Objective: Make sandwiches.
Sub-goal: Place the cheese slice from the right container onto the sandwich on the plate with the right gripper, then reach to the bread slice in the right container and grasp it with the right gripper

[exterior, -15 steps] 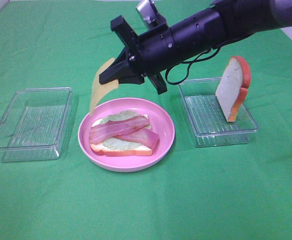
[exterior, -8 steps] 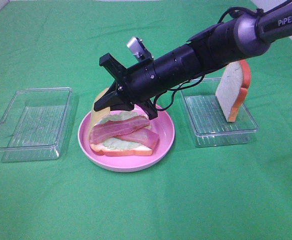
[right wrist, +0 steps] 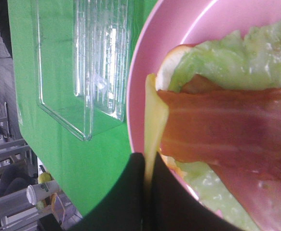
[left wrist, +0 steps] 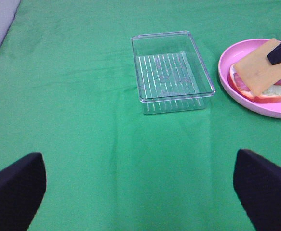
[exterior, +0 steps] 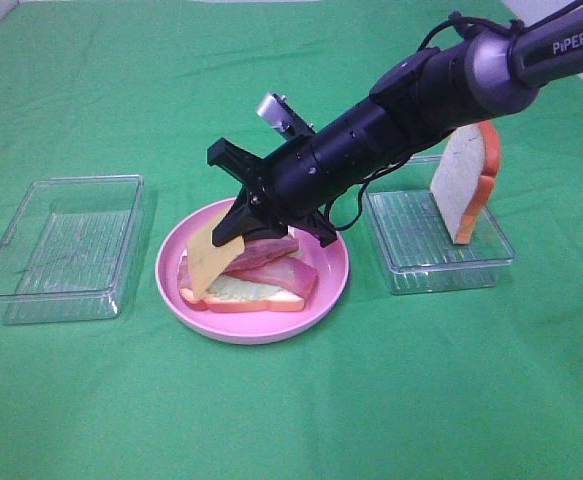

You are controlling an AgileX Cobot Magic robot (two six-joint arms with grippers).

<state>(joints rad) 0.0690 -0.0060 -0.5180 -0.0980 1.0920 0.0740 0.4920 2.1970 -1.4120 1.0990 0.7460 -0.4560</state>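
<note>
The right claw (exterior: 233,228) pinches a yellow cheese slice (exterior: 209,259), which slants down over the open sandwich (exterior: 256,280) on the pink plate (exterior: 326,280), its long axis pointing toward the plate's left rim. The left claw (left wrist: 140,185) stands spread above the desk (left wrist: 82,144).

Two clear trays: one (exterior: 61,245) near the left edge of the green cloth (exterior: 291,410), one (exterior: 436,228) toward the right edge.

One pink plate (exterior: 326,275), between the trays.

Two bread slices: one (exterior: 261,298) flat on the plate, one (exterior: 465,178) standing on edge in the right tray.

One lettuce leaf (exterior: 243,288) on the flat slice.

Two bacon strips (exterior: 271,262) on the lettuce.

One cheese slice (exterior: 207,258), tilted over the plate's left side.

Two grippers: the right one (exterior: 233,228), pinched on the cheese, and the left one (left wrist: 140,185), seen only in its wrist view as two dark fingers (left wrist: 15,190) set wide apart.
</note>
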